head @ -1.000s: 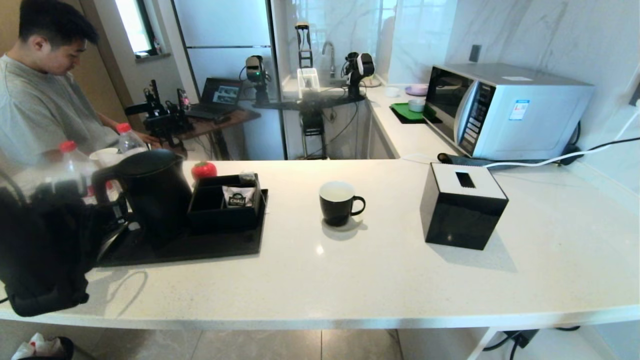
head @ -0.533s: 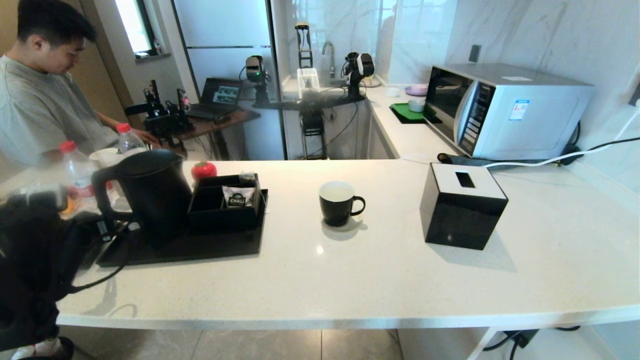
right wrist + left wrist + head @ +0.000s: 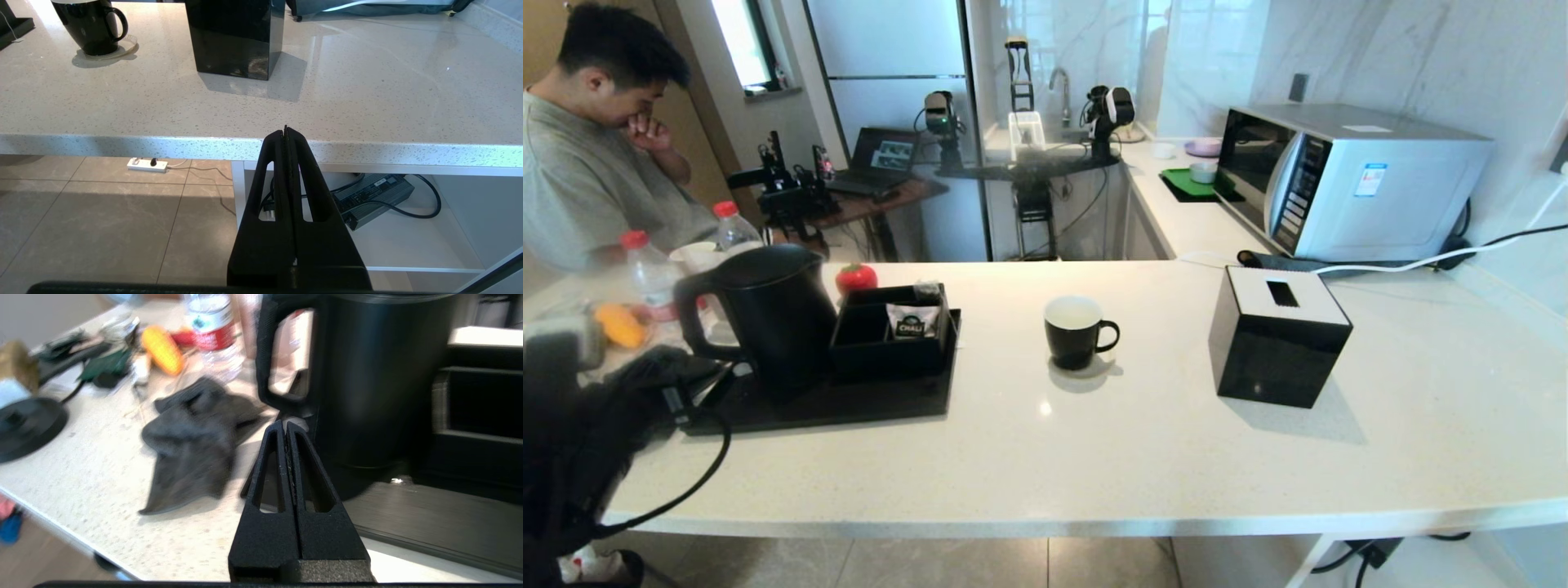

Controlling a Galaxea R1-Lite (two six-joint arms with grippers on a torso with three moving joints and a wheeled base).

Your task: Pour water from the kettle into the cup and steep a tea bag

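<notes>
White counter [image 3: 1094, 457]: the left gripper [image 3: 285, 426], fingers pressed together, empty, points at the kettle [image 3: 367, 375] just ahead on its tray [image 3: 849, 404]. Right gripper [image 3: 285, 130], pressed together, is above counter height, just out past the edge; the cup [image 3: 88, 24] stands well beyond it.

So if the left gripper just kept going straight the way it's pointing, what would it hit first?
Probably the kettle. The left gripper, fingers shut, points at the lower end of the kettle's loop handle, near the body. Depth between them is hard to judge.
</notes>
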